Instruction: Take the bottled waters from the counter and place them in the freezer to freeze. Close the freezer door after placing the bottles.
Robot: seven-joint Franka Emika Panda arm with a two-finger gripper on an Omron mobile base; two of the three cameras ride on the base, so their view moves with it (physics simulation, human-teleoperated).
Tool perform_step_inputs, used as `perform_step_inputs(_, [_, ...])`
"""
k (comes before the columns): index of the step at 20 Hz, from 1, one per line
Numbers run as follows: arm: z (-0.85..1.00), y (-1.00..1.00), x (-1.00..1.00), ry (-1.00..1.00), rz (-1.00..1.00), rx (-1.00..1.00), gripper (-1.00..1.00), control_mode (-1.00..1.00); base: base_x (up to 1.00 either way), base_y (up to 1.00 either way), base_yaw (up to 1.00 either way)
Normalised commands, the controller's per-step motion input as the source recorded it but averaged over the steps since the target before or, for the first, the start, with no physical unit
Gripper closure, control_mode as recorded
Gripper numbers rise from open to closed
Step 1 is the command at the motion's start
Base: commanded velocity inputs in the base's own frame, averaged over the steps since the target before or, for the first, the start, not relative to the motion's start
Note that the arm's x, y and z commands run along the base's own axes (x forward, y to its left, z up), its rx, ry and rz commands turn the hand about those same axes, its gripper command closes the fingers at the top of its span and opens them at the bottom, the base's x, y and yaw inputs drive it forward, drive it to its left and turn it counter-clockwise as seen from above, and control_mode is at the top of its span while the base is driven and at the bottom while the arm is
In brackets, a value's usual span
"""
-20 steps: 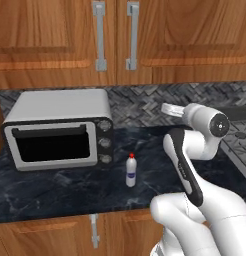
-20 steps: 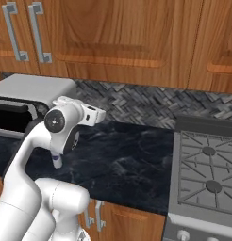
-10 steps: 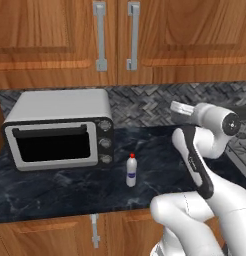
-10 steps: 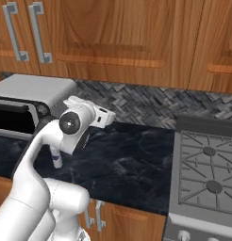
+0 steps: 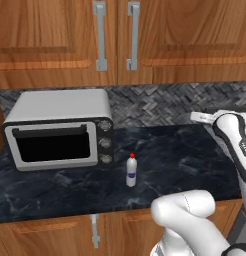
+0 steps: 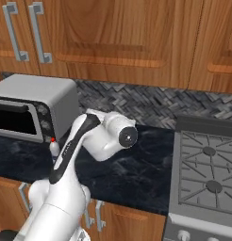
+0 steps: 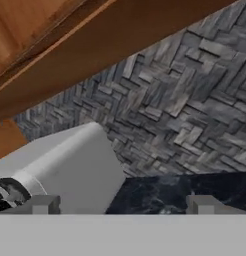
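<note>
White bottle w/ red cap (image 5: 131, 170) stands upright on the dark marbled tabletop (image 5: 185, 160), centre of left base frame, just right of the grey toaster oven (image 5: 59, 133) front corner, apart from it. In right base frame the same bottle (image 6: 54, 148) peeks out at mid-left, partly hidden behind the arm, just its red cap and upper body showing below the oven's (image 6: 37, 108) knobs.

Tool (image 7: 119, 204) seen in hand frame: two light grey tips at bottom edge, spread wide, nothing between them. It faces the herringbone backsplash (image 7: 185, 105), w/ the oven's grey side at lower left and a strip of tabletop at lower right; wood cabinet underside across the top.

In left base frame the wrist sits at far right edge, mid-height, well apart from the bottle, which is lower and to the left. Bottle untouched. Stove burners (image 6: 207, 164) at right of right base frame.
</note>
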Motion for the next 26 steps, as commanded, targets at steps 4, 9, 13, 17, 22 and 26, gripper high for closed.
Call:
perform_step_inputs(4, [-0.56, 0.05, -0.10, 0.01, 0.77, -0.03, -1.00, -1.00, 0.00, 0.00, 0.00])
perform_step_inputs(9, [-0.41, 0.29, -0.33, 0.00, 0.80, -0.13, -1.00, -1.00, 0.00, 0.00, 0.00])
perform_step_inputs(13, [-0.42, 0.76, -0.47, -0.21, 0.57, -0.22, -1.00, -1.00, 0.00, 0.00, 0.00])
perform_step_inputs(17, [-0.44, 0.87, -0.97, -0.57, 0.22, -0.08, -1.00, -1.00, 0.00, 0.00, 0.00])
perform_step_inputs(22, [-0.41, 0.66, -1.00, -0.49, 0.06, -0.03, -1.00, -1.00, 0.00, 0.00, 0.00])
perform_step_inputs(26, [-0.01, 0.04, -0.12, -0.15, 0.00, 0.05, -1.00, -1.00, 0.00, 0.00, 0.00])
